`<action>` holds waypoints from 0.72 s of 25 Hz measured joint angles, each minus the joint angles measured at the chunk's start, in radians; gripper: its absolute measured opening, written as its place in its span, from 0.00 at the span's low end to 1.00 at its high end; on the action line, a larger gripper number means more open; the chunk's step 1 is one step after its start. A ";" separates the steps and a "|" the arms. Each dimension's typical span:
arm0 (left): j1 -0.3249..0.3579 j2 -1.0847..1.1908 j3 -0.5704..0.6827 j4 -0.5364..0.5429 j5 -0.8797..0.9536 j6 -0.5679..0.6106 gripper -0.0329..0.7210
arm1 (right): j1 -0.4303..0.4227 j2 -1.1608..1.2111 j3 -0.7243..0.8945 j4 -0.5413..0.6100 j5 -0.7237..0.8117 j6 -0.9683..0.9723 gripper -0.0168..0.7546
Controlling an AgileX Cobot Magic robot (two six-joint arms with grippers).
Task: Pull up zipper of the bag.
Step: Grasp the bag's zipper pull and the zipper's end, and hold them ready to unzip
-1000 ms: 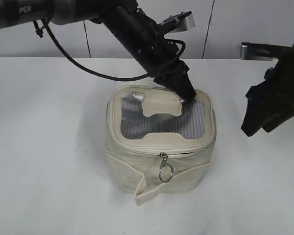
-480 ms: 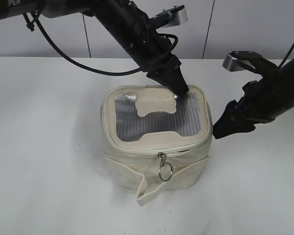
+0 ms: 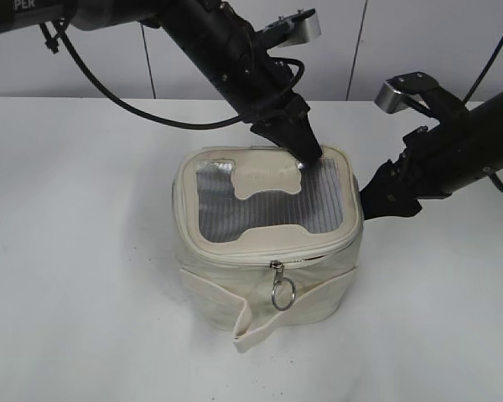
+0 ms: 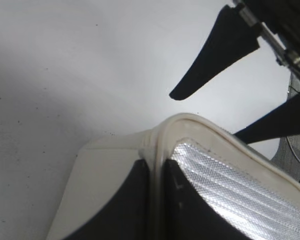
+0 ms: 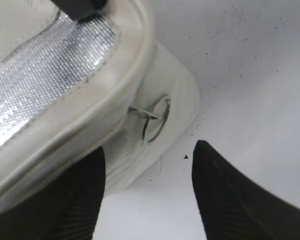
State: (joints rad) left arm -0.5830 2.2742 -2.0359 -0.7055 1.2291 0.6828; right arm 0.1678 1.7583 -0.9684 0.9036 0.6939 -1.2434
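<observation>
1. While our left hand (image 3: 308, 152) pinches the bag (image 3: 268, 243) at its back rim, the bag sits on the desk (image 3: 84, 251).
2. Our open right hand (image 5: 145, 195) waits just beside the bag's right side, nearest that ring pull (image 5: 156, 120).

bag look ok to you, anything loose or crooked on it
The bag sits upright, but its cream band hangs loose at the front, one end flapping down toward the table. The zipper also gapes slightly beside the front ring pull.
</observation>
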 joint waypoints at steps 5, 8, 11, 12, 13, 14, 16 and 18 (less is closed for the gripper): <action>0.003 0.000 0.000 -0.002 0.000 0.000 0.11 | -0.002 0.064 0.000 0.129 -0.030 -0.123 0.51; 0.005 0.000 0.000 -0.005 0.000 0.000 0.11 | -0.002 0.083 0.000 0.207 -0.035 -0.187 0.25; 0.005 0.000 0.000 -0.007 0.002 0.000 0.11 | -0.002 0.087 0.000 0.227 -0.035 -0.182 0.05; 0.005 0.000 0.000 -0.007 0.002 0.000 0.11 | -0.002 0.087 0.000 0.217 -0.035 -0.151 0.04; 0.005 0.000 0.000 -0.008 0.002 0.000 0.11 | -0.002 0.085 0.000 0.199 -0.035 -0.109 0.03; 0.005 0.000 0.000 -0.008 0.001 0.000 0.11 | -0.002 0.078 0.000 0.163 -0.033 -0.038 0.03; 0.004 0.000 0.000 -0.008 0.001 0.000 0.11 | -0.002 0.051 0.000 0.069 -0.023 0.076 0.03; 0.004 0.000 0.000 -0.008 0.001 0.000 0.11 | -0.002 0.014 0.000 -0.007 0.007 0.175 0.03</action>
State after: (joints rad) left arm -0.5790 2.2742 -2.0359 -0.7131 1.2302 0.6828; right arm 0.1656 1.7721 -0.9684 0.8964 0.7006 -1.0688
